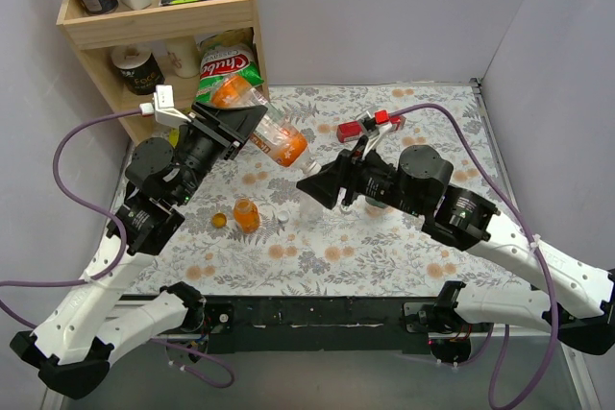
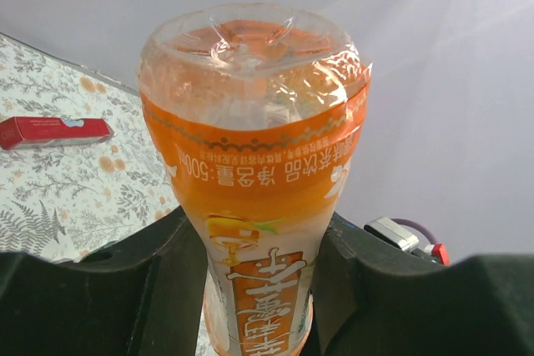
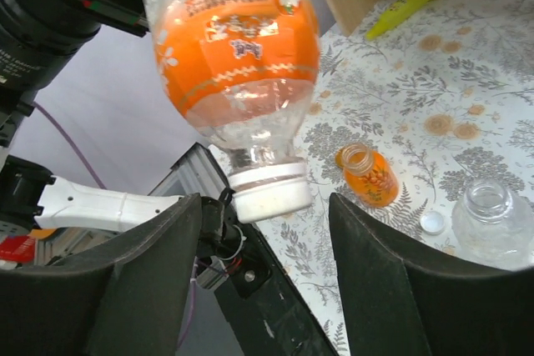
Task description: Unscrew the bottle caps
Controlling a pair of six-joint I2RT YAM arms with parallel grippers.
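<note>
My left gripper is shut on a slim orange-labelled bottle and holds it tilted in the air, neck down toward the right. In the left wrist view the bottle sits between the fingers with its base toward the camera. Its white cap is on the neck. My right gripper is open, with the cap between its fingertips and not touching them; in the top view it is at the bottle's neck. A short orange bottle stands open on the table, with an orange cap beside it.
A clear open bottle stands on the table with a small white cap beside it. A red box lies behind the right arm. A wooden shelf with cans and a green snack bag stands at the back left.
</note>
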